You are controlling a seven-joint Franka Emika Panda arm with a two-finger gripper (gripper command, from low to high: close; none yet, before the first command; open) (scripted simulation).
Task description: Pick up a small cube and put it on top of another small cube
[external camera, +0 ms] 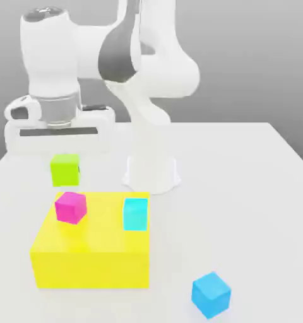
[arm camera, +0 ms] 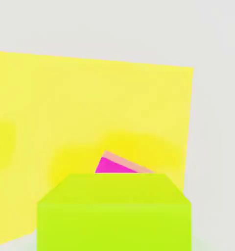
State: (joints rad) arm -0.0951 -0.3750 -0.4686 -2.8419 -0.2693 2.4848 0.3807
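Lime-green cube (external camera: 65, 170) hanging above counter (external camera: 242, 189), beyond yellow block (external camera: 91, 252); magenta cube (external camera: 71, 207) atop block beside cyan cube (external camera: 136, 214); jaw state indeterminable.

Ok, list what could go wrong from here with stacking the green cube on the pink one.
1. The magenta cube sits turned at an angle near the yellow block's edge; a misaligned drop could let the lime-green cube slide off.
2. The cyan cube stands close beside the target, so a sideways approach might knock it.
3. In the hand view the green cube hides most of the magenta one, which may hamper alignment.
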